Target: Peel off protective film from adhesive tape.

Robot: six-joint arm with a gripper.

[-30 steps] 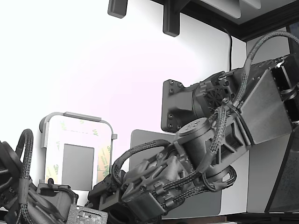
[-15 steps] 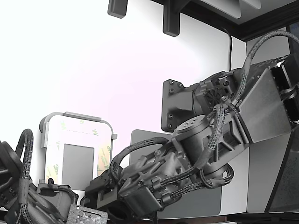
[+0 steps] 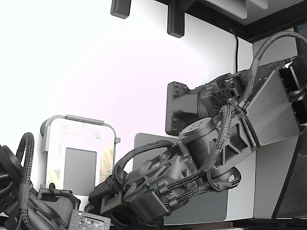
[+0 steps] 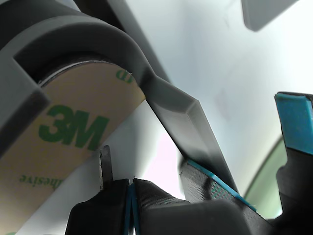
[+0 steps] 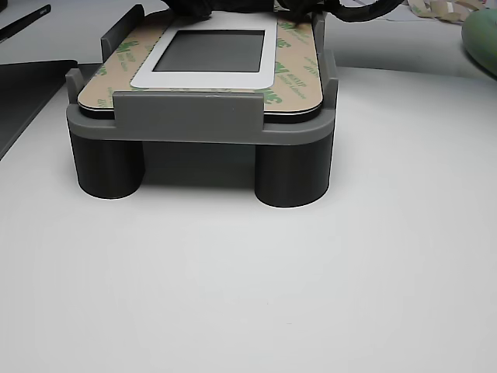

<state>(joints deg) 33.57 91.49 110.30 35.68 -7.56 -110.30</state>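
The gripper (image 4: 132,196) looked pinched nearly closed just below the film (image 4: 73,147), which lay flat on the plate's (image 5: 203,76) rim; it might have slipped off without catching the edge.

My arm (image 3: 192,163) reaches low beside the grey holder (image 3: 79,153), whose plate carries the protective film (image 3: 106,160).

Exterior view looks down from above, wrist view sits tight against the protective film (image 4: 73,147), other view faces the grey holder (image 5: 198,116) low from the table.
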